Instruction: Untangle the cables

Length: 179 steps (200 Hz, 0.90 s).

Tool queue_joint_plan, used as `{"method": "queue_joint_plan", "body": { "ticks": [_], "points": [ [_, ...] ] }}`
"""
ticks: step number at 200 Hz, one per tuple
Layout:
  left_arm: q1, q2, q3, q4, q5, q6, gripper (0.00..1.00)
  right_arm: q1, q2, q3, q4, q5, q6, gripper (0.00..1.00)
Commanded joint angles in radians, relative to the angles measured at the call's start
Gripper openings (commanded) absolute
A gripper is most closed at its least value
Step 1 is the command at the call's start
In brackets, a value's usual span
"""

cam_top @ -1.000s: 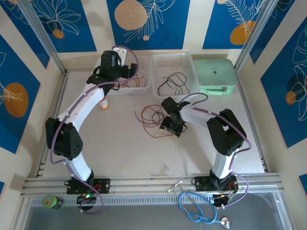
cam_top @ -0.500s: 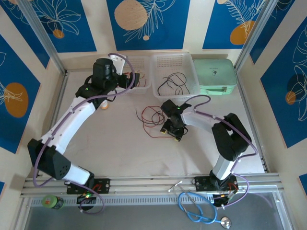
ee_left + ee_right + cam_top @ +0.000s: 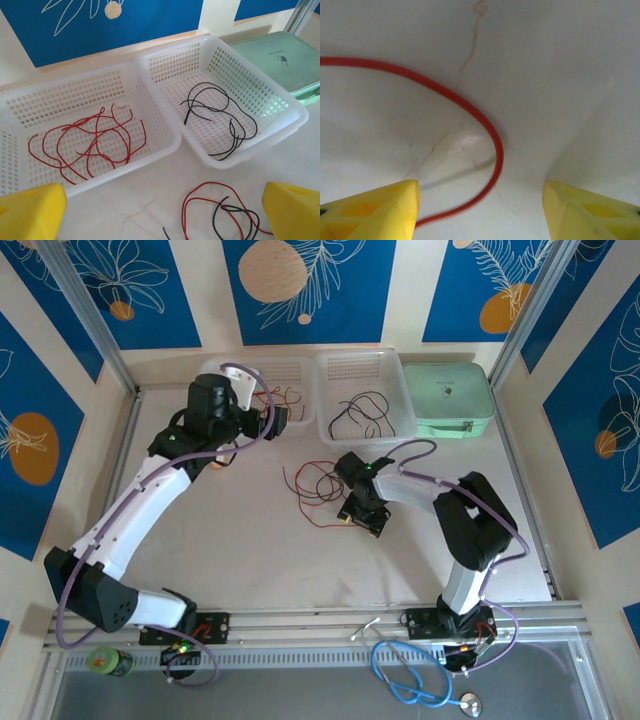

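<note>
A loose tangle of red and black cables point(image 3: 315, 485) lies mid-table; it also shows low in the left wrist view point(image 3: 222, 212). Several red cables point(image 3: 85, 142) lie in the left white basket point(image 3: 165, 142), and black cables point(image 3: 220, 117) lie in the right basket point(image 3: 292, 122). My left gripper point(image 3: 276, 421) hovers open at the left basket's front right corner, with nothing between its yellow fingers point(image 3: 32, 212). My right gripper point(image 3: 362, 516) is low over the table at the tangle's right edge. It is open, and one red cable point(image 3: 487, 127) curves across the gap point(image 3: 480, 210).
A mint green case point(image 3: 448, 398) sits right of the baskets. A small orange-based bottle point(image 3: 216, 462) stands under my left forearm. A light blue stethoscope and a green bottle point(image 3: 110, 661) lie beyond the near rail.
My left arm has drawn back from over the left basket, its gripper now nearer the front at the basket's corner. My right gripper has stayed by the tangle, shifting only slightly.
</note>
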Motion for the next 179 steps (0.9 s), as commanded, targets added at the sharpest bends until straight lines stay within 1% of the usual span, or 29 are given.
{"method": "queue_joint_plan", "body": {
  "ticks": [1, 6, 14, 19, 22, 28, 35, 44, 62, 90, 109, 129, 154, 179],
  "points": [
    [-0.021, -0.064, -0.038, -0.011, 0.041, -0.042, 1.0, 0.02, 0.038, 0.037, 0.01, -0.014, -0.001, 0.64],
    [-0.026, -0.074, -0.047, -0.01, 0.042, -0.047, 1.0, 0.024, 0.043, 0.038, 0.012, -0.017, 0.001, 0.61],
    [-0.033, -0.089, -0.063, -0.009, 0.042, -0.054, 1.0, 0.03, 0.049, 0.037, 0.017, -0.018, 0.003, 0.52],
    [-0.042, -0.099, -0.072, -0.008, 0.041, -0.059, 1.0, 0.033, 0.05, 0.035, 0.021, -0.02, 0.004, 0.45],
    [-0.046, -0.103, -0.079, -0.007, 0.041, -0.062, 1.0, 0.034, 0.05, 0.033, 0.023, -0.023, 0.005, 0.39],
    [-0.056, -0.113, -0.087, -0.007, 0.04, -0.067, 1.0, 0.036, 0.05, 0.029, 0.027, -0.025, 0.006, 0.28],
    [-0.069, -0.123, -0.097, -0.007, 0.038, -0.07, 1.0, 0.036, 0.049, 0.027, 0.028, -0.026, 0.008, 0.19],
    [-0.088, -0.136, -0.106, -0.012, 0.032, -0.072, 1.0, 0.037, 0.046, 0.024, 0.027, -0.023, 0.008, 0.11],
    [-0.13, -0.155, -0.126, -0.026, 0.01, -0.076, 1.0, 0.039, 0.029, 0.017, 0.027, -0.012, 0.006, 0.0],
    [-0.188, -0.179, -0.16, -0.046, -0.026, -0.084, 1.0, 0.043, -0.019, 0.016, 0.022, 0.014, -0.024, 0.0],
    [-0.216, -0.195, -0.192, -0.048, -0.033, -0.101, 1.0, 0.059, -0.081, 0.038, -0.009, 0.068, -0.069, 0.0],
    [-0.239, -0.216, -0.235, -0.042, -0.034, -0.114, 1.0, 0.091, -0.166, 0.076, -0.054, 0.162, -0.156, 0.0],
    [-0.26, -0.252, -0.304, -0.017, -0.033, -0.118, 1.0, 0.132, -0.277, 0.109, -0.088, 0.26, -0.312, 0.0],
    [-0.275, -0.286, -0.366, 0.004, -0.022, -0.119, 1.0, 0.143, -0.406, 0.107, -0.075, 0.279, -0.457, 0.0]
  ]
}}
